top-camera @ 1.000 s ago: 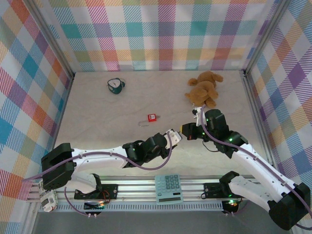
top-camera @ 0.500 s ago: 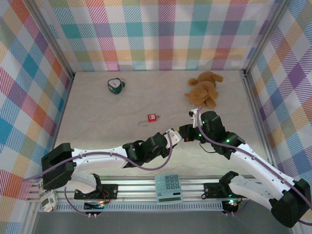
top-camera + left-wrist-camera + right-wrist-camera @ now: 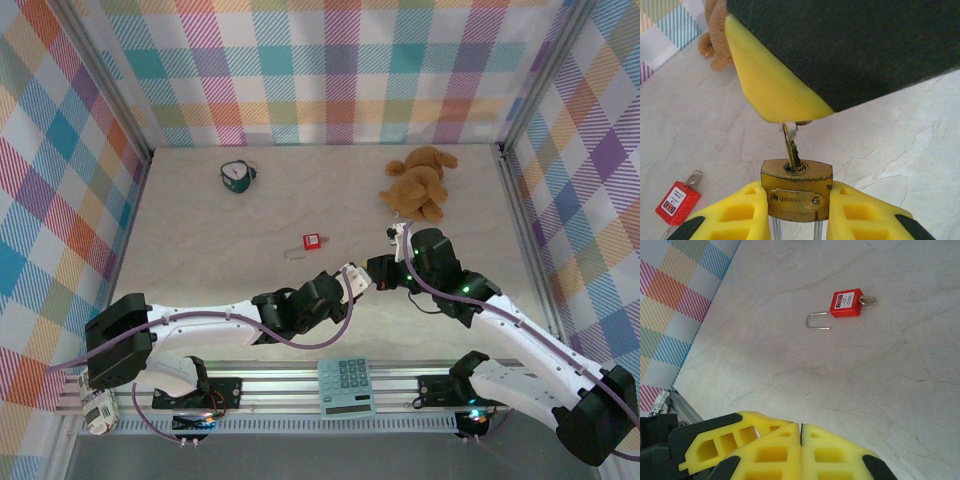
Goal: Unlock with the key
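Key-in step: left claw (image 3: 797,205) clamped small brass padlock (image 3: 796,187); closed right claw (image 3: 800,432) apparently pinched slim dull-metal key (image 3: 791,147), tip at keyhole; pushing it further in looked due next.

Within left pincer (image 3: 796,210), padlock (image 3: 796,189) with key (image 3: 791,147) tip at its keyhole; other padlock (image 3: 677,202) on table (image 3: 890,140) to the left.

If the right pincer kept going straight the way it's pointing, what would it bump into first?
Probably the brass padlock clamped in the left pincer: the right pincer's key tip is already at its keyhole.
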